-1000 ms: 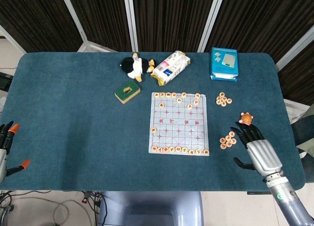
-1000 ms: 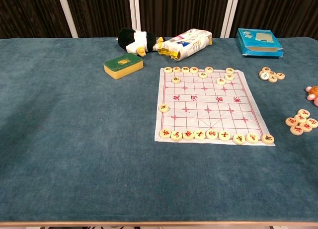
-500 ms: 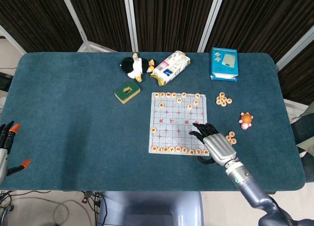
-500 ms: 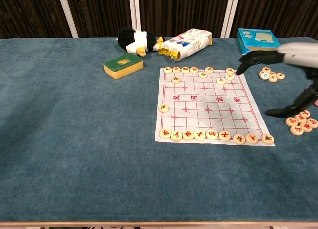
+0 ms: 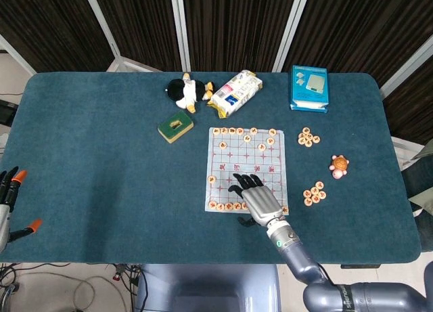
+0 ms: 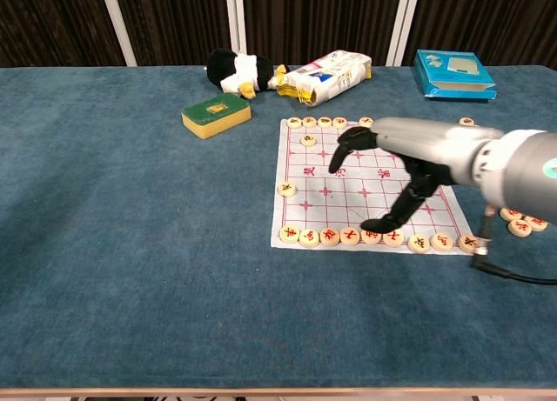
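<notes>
The right hand (image 5: 257,198) hovers empty, fingers spread, over the board (image 5: 223,164) mid-worktop — its discs (image 6: 307,140) look small, light, hard and slick — best pinched by the rim.

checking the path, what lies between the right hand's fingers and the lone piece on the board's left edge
Only bare board: grid lines and red characters, no pieces, between the right hand and the lone piece. The chest view shows it best.
</notes>
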Controlling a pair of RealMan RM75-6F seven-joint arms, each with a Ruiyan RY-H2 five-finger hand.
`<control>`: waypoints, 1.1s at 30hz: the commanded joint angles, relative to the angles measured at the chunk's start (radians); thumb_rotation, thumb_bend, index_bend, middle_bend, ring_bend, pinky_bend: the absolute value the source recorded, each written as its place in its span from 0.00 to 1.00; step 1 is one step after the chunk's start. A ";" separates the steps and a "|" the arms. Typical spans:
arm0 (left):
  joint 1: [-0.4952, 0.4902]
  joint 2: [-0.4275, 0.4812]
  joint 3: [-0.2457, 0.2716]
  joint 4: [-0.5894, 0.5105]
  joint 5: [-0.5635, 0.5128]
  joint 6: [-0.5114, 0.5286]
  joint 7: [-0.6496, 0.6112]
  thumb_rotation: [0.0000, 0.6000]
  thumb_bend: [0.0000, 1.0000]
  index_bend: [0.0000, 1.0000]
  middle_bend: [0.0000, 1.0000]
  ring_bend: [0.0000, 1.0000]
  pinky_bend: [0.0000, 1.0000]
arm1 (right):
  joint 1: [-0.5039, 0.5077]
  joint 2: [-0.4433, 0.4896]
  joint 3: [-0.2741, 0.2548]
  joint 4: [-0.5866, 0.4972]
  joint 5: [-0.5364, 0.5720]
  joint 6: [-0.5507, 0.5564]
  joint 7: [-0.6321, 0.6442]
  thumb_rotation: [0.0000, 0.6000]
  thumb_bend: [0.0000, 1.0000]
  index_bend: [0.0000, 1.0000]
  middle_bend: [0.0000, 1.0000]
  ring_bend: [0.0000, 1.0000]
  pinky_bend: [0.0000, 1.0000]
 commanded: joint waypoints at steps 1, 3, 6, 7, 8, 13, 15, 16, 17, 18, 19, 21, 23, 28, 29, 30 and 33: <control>-0.001 -0.001 0.000 0.000 -0.001 -0.001 0.002 1.00 0.05 0.00 0.00 0.00 0.05 | 0.049 -0.074 0.014 0.021 0.084 0.067 -0.078 1.00 0.33 0.27 0.00 0.00 0.02; -0.002 -0.002 0.000 -0.001 -0.001 -0.003 0.003 1.00 0.05 0.00 0.00 0.00 0.05 | 0.067 -0.102 0.020 0.028 0.116 0.091 -0.107 1.00 0.33 0.28 0.00 0.00 0.02; -0.001 -0.002 0.000 -0.001 -0.001 -0.003 0.002 1.00 0.05 0.00 0.00 0.00 0.05 | 0.097 -0.157 0.035 0.055 0.167 0.130 -0.147 1.00 0.33 0.28 0.00 0.00 0.02; -0.001 -0.001 0.000 -0.001 -0.001 -0.002 0.002 1.00 0.05 0.00 0.00 0.00 0.05 | 0.105 -0.174 0.042 0.065 0.184 0.140 -0.155 1.00 0.33 0.28 0.00 0.00 0.02; -0.001 -0.001 0.000 -0.001 -0.001 -0.001 0.001 1.00 0.05 0.00 0.00 0.00 0.05 | 0.114 -0.190 0.048 0.077 0.200 0.146 -0.162 1.00 0.33 0.28 0.00 0.00 0.02; 0.000 0.001 -0.002 -0.001 -0.003 0.000 -0.004 1.00 0.05 0.00 0.00 0.00 0.05 | 0.140 -0.239 0.068 0.126 0.240 0.167 -0.173 1.00 0.33 0.29 0.00 0.00 0.02; 0.000 0.002 -0.003 -0.001 -0.004 0.001 -0.007 1.00 0.05 0.00 0.00 0.00 0.05 | 0.143 -0.248 0.072 0.137 0.243 0.171 -0.168 1.00 0.33 0.30 0.00 0.00 0.02; 0.000 0.002 -0.003 -0.001 -0.005 0.001 -0.007 1.00 0.05 0.00 0.00 0.00 0.05 | 0.144 -0.251 0.073 0.142 0.242 0.173 -0.165 1.00 0.33 0.30 0.00 0.00 0.02; 0.000 0.002 -0.003 -0.001 -0.005 0.002 -0.008 1.00 0.05 0.00 0.00 0.00 0.05 | 0.145 -0.255 0.074 0.148 0.241 0.175 -0.163 1.00 0.33 0.30 0.00 0.00 0.02; 0.000 0.002 -0.004 -0.001 -0.006 0.002 -0.008 1.00 0.05 0.00 0.00 0.00 0.05 | 0.146 -0.260 0.075 0.156 0.240 0.177 -0.161 1.00 0.33 0.31 0.00 0.00 0.02; 0.001 0.002 -0.004 -0.002 -0.006 0.002 -0.008 1.00 0.05 0.00 0.00 0.00 0.05 | 0.148 -0.264 0.075 0.162 0.241 0.178 -0.159 1.00 0.33 0.31 0.00 0.00 0.02; 0.000 0.002 -0.004 -0.002 -0.006 0.001 -0.008 1.00 0.05 0.00 0.00 0.00 0.05 | 0.151 -0.272 0.078 0.172 0.242 0.180 -0.155 1.00 0.33 0.31 0.00 0.00 0.02; 0.000 0.001 -0.003 -0.003 -0.006 0.000 -0.006 1.00 0.05 0.00 0.00 0.00 0.05 | 0.155 -0.281 0.080 0.182 0.241 0.180 -0.153 1.00 0.33 0.31 0.00 0.00 0.02; 0.000 0.000 -0.003 -0.003 -0.008 -0.001 -0.005 1.00 0.05 0.00 0.00 0.00 0.05 | 0.167 -0.313 0.084 0.217 0.253 0.186 -0.157 1.00 0.33 0.32 0.00 0.00 0.02; 0.000 0.001 -0.004 -0.004 -0.008 -0.001 -0.005 1.00 0.05 0.00 0.00 0.00 0.05 | 0.169 -0.320 0.086 0.226 0.257 0.186 -0.158 1.00 0.33 0.32 0.00 0.00 0.02; 0.000 0.001 -0.003 -0.004 -0.009 -0.001 -0.006 1.00 0.05 0.00 0.00 0.00 0.05 | 0.172 -0.327 0.089 0.236 0.263 0.187 -0.159 1.00 0.33 0.33 0.00 0.00 0.02; 0.000 0.002 -0.004 -0.004 -0.009 0.000 -0.009 1.00 0.05 0.00 0.00 0.00 0.05 | 0.177 -0.347 0.096 0.260 0.274 0.190 -0.159 1.00 0.33 0.33 0.00 0.00 0.02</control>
